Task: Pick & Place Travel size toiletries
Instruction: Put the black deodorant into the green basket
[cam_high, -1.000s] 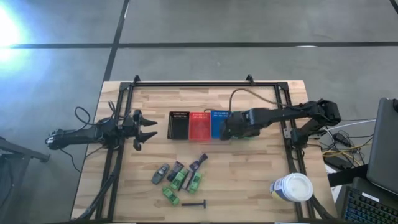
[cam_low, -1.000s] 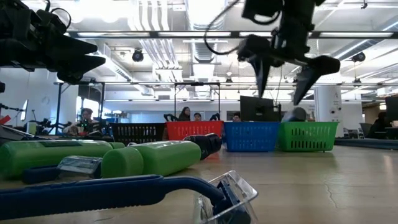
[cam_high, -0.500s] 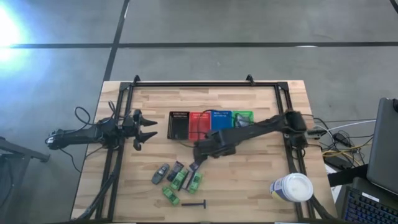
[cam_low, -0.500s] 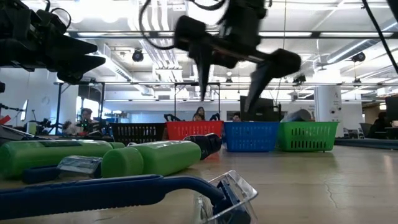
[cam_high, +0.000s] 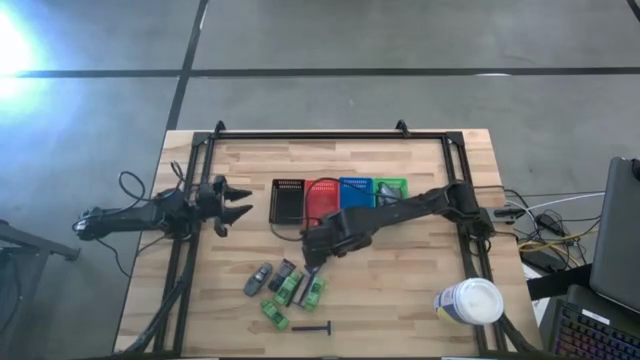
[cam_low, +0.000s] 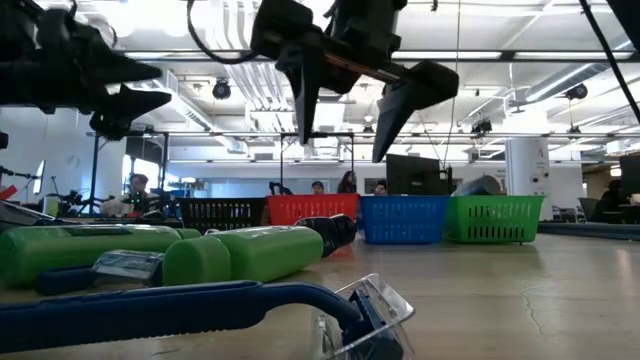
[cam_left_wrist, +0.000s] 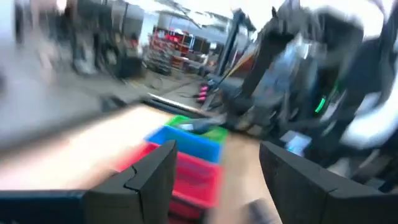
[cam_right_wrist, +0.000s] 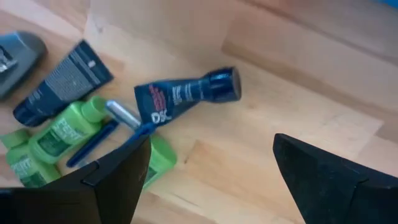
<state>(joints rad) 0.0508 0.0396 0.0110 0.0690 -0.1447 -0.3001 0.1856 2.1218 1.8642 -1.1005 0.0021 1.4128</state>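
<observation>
- High view: you see the right gripper (cam_high: 318, 243) reaching across the table (cam_high: 420, 290), just in front of the red basket (cam_high: 322, 203), above the toiletries (cam_high: 289, 288). These lie clustered well in front of that basket, with the razor (cam_high: 312, 327) nearest the table's front edge. The left gripper (cam_high: 232, 205) waits, well apart from the baskets at the table's left side.
- Low view: you see the right gripper (cam_low: 343, 105) hanging above the red basket (cam_low: 312, 208), fingers spread wide, holding nothing. Green tubes (cam_low: 240, 252) and the razor (cam_low: 200, 310) lie in the foreground.
- Left wrist view: its fingers (cam_left_wrist: 140, 183) stand apart, empty; the red basket (cam_left_wrist: 193, 177) lies ahead.
- Right wrist view: you see wide fingers (cam_right_wrist: 115, 183) over a dark tube (cam_right_wrist: 186, 93) and green bottles (cam_right_wrist: 59, 134).
</observation>
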